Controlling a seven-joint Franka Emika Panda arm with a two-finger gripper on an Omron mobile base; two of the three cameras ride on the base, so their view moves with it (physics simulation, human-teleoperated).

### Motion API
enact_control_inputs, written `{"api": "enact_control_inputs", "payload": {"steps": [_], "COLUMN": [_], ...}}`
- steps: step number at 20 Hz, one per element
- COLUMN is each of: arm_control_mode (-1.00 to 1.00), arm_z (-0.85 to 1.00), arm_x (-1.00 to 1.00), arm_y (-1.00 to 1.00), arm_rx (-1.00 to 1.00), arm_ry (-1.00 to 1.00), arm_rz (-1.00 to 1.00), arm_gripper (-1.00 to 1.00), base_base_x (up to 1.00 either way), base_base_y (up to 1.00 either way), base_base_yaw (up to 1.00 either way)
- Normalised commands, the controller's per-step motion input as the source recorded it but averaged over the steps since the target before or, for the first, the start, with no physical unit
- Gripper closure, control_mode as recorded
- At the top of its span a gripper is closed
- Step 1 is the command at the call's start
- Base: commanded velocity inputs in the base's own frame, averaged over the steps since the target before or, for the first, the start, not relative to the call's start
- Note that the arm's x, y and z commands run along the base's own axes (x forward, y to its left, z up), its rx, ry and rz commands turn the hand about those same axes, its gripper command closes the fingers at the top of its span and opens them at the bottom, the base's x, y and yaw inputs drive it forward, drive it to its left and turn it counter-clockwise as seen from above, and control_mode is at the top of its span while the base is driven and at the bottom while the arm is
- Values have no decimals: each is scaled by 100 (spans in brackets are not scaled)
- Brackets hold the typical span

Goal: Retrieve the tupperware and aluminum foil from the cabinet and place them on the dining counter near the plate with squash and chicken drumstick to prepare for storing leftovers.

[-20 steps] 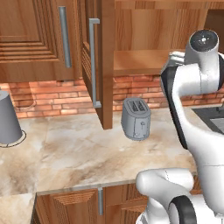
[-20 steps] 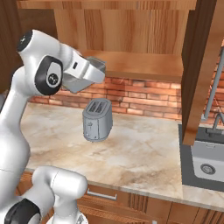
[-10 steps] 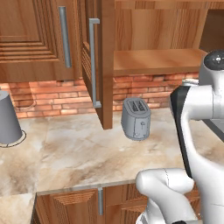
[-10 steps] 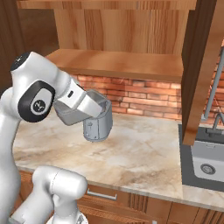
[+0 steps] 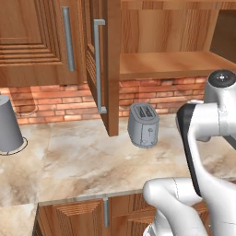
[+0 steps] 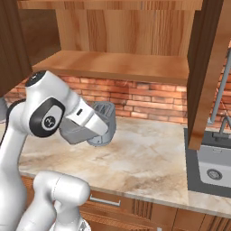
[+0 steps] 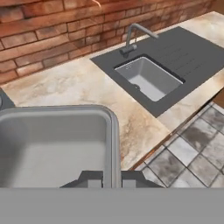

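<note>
My gripper (image 7: 111, 181) is shut on the rim of the tupperware (image 7: 52, 144), a grey tub with rounded corners at the lower left of the hand view. From the right base view the tupperware (image 6: 76, 134) hangs under my forearm, in front of the toaster and above the wall-side counter. The cabinet (image 5: 170, 62) stands open, its wooden shelf bare, with both doors (image 5: 105, 64) swung out towards me. The cabinet shelf (image 6: 117, 65) is above my hand. The aluminum foil, the plate and the dining counter are out of view.
A silver toaster (image 5: 144, 124) stands on the marbled counter (image 5: 83, 161) under the cabinet. A grey canister (image 5: 8, 124) is at the far left. A dark sink (image 7: 148, 78) with a faucet (image 7: 133, 37) lies to the right, with tiled floor beyond the counter edge.
My hand has swung down from shelf height to toaster level, carrying the tupperware away from the cabinet. The toaster has not moved.
</note>
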Motion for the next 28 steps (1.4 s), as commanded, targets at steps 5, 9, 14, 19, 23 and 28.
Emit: {"api": "enact_control_inputs", "payload": {"steps": [5, 9, 14, 19, 23, 28], "arm_control_mode": [100, 100, 100, 100, 100, 100], "arm_z": [-25, 0, 0, 0, 0, 0], "arm_x": [0, 0, 0, 0, 0, 0], "arm_y": [0, 0, 0, 0, 0, 0], "arm_rx": [2, 0, 0, 0, 0, 0], "arm_ry": [0, 0, 0, 0, 0, 0], "arm_rz": [8, 0, 0, 0, 0, 0], "arm_gripper": [100, 100, 100, 100, 100, 100], "base_base_x": [-3, -61, -100, -88, -11, 9], "base_base_y": [0, 0, -14, -36, -39, -47], "base_base_yaw": [2, 3, -17, -52, -71, -74]}}
